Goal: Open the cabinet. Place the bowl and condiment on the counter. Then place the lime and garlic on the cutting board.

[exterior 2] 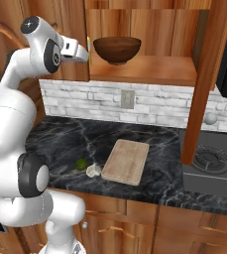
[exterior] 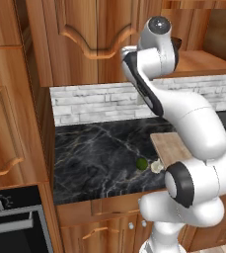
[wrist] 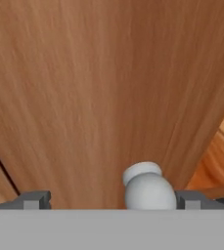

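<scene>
Though nothing written shows, end effector (wrist: 108,199) spread around cabinet knob (wrist: 148,188)

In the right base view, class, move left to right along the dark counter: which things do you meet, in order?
lime → garlic → cutting board → stove burner
</scene>
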